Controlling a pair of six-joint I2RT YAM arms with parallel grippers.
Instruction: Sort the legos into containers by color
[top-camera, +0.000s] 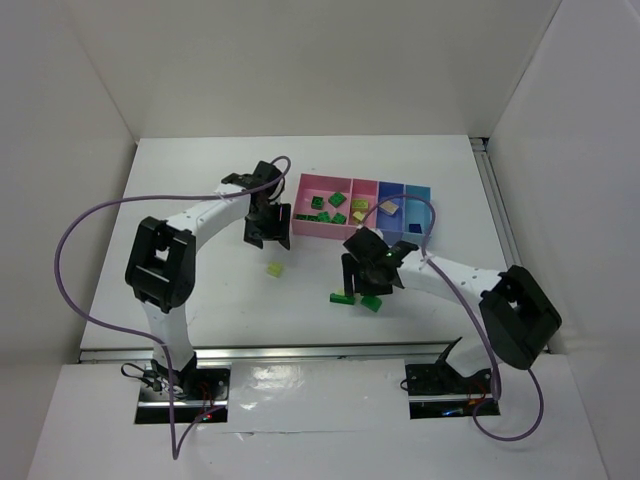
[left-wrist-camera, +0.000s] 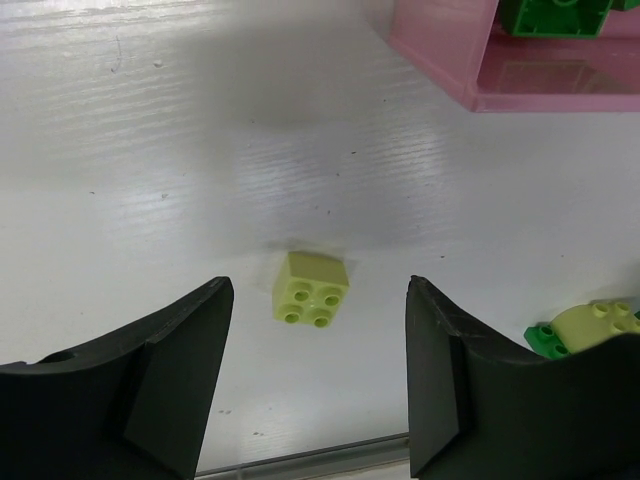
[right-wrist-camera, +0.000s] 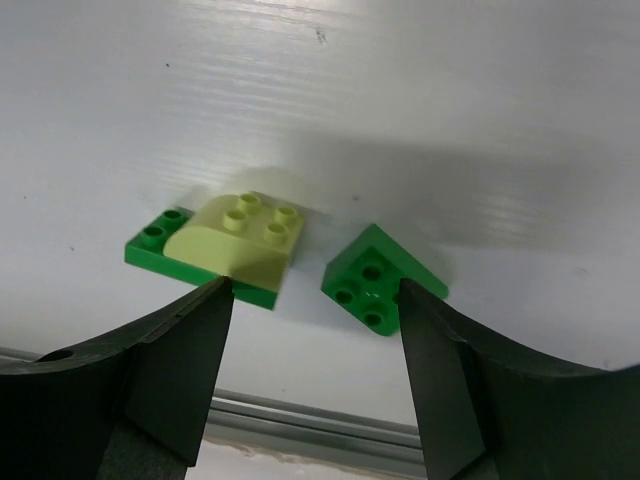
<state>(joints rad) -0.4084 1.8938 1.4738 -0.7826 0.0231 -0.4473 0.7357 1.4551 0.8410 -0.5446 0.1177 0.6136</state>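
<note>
Several bricks (top-camera: 275, 270) lay loose near the bins (top-camera: 310, 183) in the top view (others already sat inside). Left wrist: the left gripper (left-wrist-camera: 318, 340) hung open, empty, astride a lime brick (left-wrist-camera: 311, 289), seemingly ready to descend and pinch. Right wrist: the right gripper (right-wrist-camera: 315, 310) gaped empty over a green brick (right-wrist-camera: 380, 278).

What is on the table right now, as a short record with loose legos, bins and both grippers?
loose lime brick: on table, untouched, below left gripper
green plate with lime brick on top: on table under right gripper
small green brick: beside that plate, apart
containers: row, two pink, dark blue, light blue; green legos in leftmost
grippers: both open, empty
</note>
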